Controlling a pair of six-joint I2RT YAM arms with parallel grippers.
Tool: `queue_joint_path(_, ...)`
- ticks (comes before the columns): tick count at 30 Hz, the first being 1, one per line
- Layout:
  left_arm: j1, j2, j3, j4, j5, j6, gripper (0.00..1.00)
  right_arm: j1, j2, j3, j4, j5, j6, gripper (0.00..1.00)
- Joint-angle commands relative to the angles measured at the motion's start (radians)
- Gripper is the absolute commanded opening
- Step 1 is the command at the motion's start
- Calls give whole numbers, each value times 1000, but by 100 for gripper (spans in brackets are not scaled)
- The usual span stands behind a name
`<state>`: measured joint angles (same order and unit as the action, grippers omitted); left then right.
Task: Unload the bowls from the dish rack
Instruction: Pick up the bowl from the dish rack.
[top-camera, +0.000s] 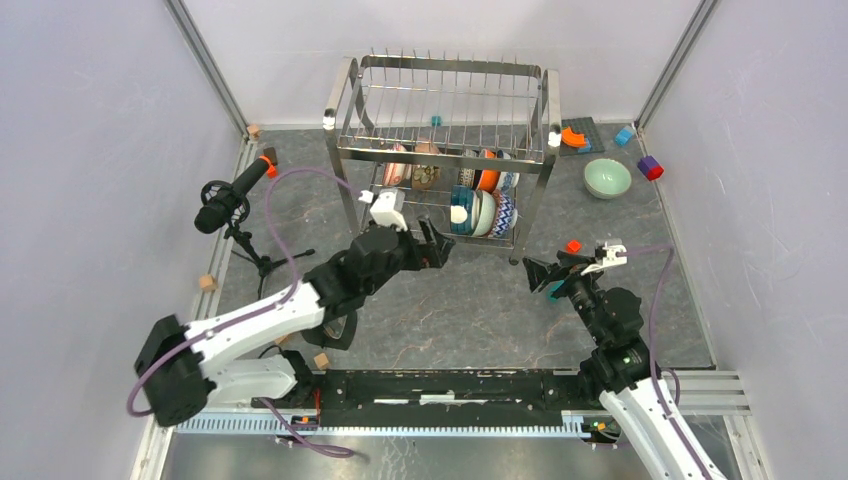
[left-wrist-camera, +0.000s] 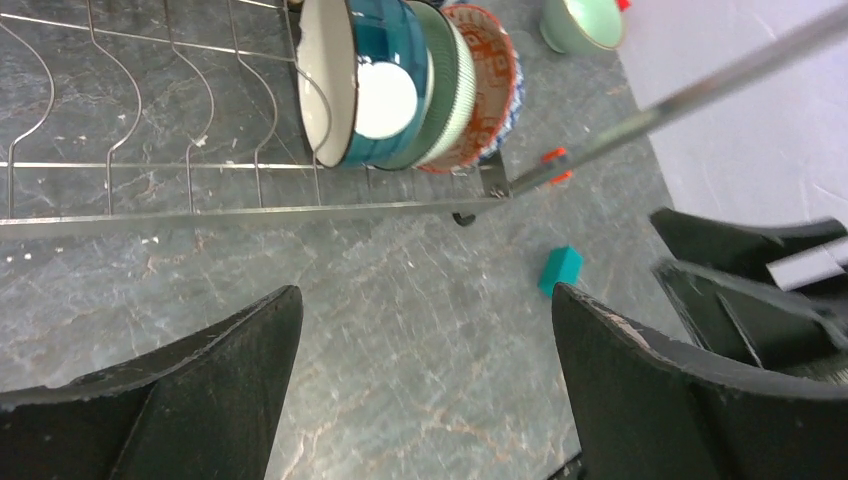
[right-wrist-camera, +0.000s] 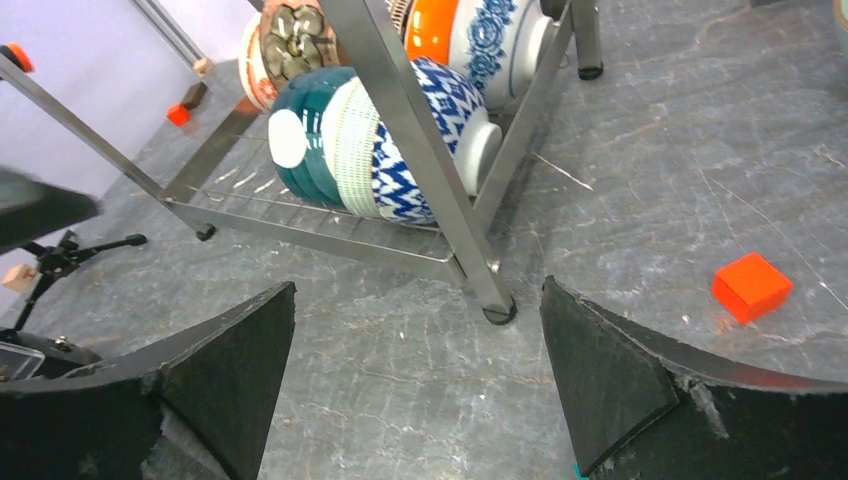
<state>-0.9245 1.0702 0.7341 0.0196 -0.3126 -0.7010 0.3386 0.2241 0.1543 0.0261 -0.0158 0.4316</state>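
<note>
Bowls (top-camera: 480, 210) of patterned ceramic stand on edge in the lower tier of the shiny steel wire dish rack (top-camera: 445, 150), at the far edge of the grey bench (top-camera: 450, 320). One pale green ceramic bowl (top-camera: 607, 178) sits near the far right corner. Left hand (top-camera: 432, 247) and right hand (top-camera: 538, 272) hang spread and empty, near the rack's front.

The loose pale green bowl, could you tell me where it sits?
In the top view, the bowl sits on the table, just right of the dish rack, beside a blue-and-red block.
</note>
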Motion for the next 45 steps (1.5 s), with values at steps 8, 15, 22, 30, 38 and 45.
queue_joint_path(8,210,310,120,251,184,-15,91,0,24,-54,233,-59,47,96)
queue_joint_path(15,314,450,90,514,378,-72,81,0,33,-83,273,-56,37,96)
queue_joint_path(22,313,600,163,564,453,-96,79,0,37,-104,294,-51,34,96)
queue_joint_path(30,314,674,166,616,444,-107,74,-1,44,-104,299,-47,16,96)
queue_joint_path(38,305,699,122,747,445,-131,63,-1,42,-108,300,-57,16,96)
queue_joint_path(45,300,724,110,821,468,-144,48,-1,44,-105,292,-60,14,96)
